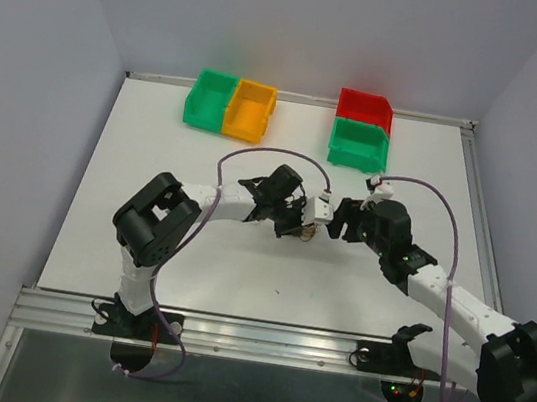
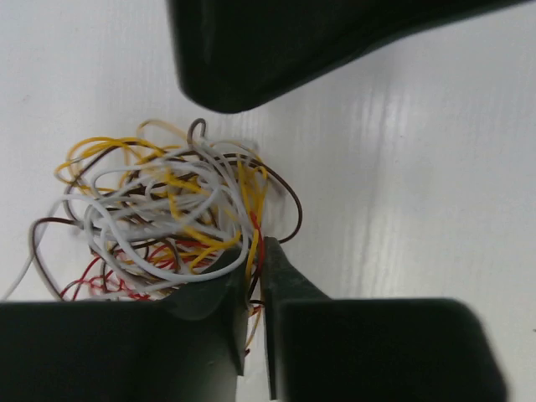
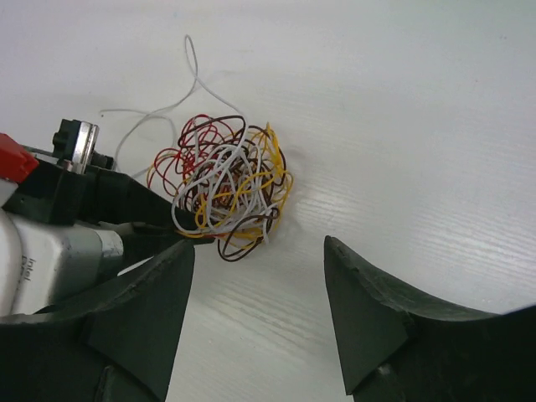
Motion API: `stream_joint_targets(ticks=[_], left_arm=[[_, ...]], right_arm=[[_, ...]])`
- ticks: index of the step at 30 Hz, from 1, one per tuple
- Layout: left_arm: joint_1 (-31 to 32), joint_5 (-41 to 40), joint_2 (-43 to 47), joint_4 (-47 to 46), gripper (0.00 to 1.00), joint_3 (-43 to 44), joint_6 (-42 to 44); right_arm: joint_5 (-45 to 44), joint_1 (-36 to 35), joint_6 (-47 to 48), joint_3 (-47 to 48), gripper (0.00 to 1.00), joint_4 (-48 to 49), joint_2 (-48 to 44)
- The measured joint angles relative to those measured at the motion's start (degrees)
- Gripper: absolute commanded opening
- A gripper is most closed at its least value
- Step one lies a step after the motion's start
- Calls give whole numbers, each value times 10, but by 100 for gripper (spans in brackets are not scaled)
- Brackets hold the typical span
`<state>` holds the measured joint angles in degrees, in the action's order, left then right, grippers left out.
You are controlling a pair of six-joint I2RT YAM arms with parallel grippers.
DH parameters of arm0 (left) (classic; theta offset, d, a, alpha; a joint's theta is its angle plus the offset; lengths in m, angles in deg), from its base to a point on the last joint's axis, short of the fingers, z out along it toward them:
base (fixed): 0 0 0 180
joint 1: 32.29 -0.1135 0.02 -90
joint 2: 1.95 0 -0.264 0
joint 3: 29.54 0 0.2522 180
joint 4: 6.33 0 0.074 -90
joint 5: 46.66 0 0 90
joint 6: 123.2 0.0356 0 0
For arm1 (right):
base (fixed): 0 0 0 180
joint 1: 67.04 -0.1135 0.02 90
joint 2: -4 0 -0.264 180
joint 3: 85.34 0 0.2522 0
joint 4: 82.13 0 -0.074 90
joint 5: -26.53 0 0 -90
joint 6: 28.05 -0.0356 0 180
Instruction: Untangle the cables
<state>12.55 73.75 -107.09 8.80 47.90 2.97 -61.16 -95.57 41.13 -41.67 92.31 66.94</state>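
The cables (image 3: pixel 226 188) form one loose, tangled ball of hair-thin white, yellow, red and dark brown strands, lying left of centre in the right wrist view. A single white strand (image 3: pixel 194 79) trails from it toward the upper left.

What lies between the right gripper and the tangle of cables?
Only bare white table, as the right wrist view shows. The open right gripper is apart from the cables.

Left arm (image 1: pixel 210 202) and right arm (image 1: pixel 443 288) bend inward, meeting over the cables (image 3: pixel 226 188).
Left pincer (image 2: pixel 255 251) pinches nearly shut on strands at the cables' edge; right pincer (image 3: pixel 260 251) gapes wide just beside them, empty.
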Motion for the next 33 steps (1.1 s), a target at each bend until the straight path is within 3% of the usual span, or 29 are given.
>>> stream_joint_targets(ticks=[4, 8, 16, 19, 27, 28, 31, 32, 33], left_arm=[[-11, -4, -15, -14, 0, 5, -8], [-44, 37, 38, -24, 0, -19, -13], [-94, 164, 160, -37, 0, -33, -26], [-99, 206, 162, -30, 0, -33, -31], [-113, 273, 162, 10, 0, -29, -37], [-113, 281, 162, 16, 0, -26, -37], [-115, 306, 161, 44, 0, -14, -33], [-115, 315, 159, 56, 0, -5, -31], [-116, 325, 156, 69, 0, 5, -25]], right_arm=[[-4, 0, 0, -2, 67, -5, -9], [20, 0, 5, -14, 71, 12, -29], [173, 0, 40, -51, 75, 153, -1], [219, 0, 52, -53, 84, 212, 27], [235, 0, 64, -74, 85, 333, 62], [235, 0, 66, -75, 83, 344, 69], [238, 0, 71, -83, 64, 389, 86], [247, 0, 71, -92, 44, 410, 91], [257, 0, 73, -97, 36, 427, 94]])
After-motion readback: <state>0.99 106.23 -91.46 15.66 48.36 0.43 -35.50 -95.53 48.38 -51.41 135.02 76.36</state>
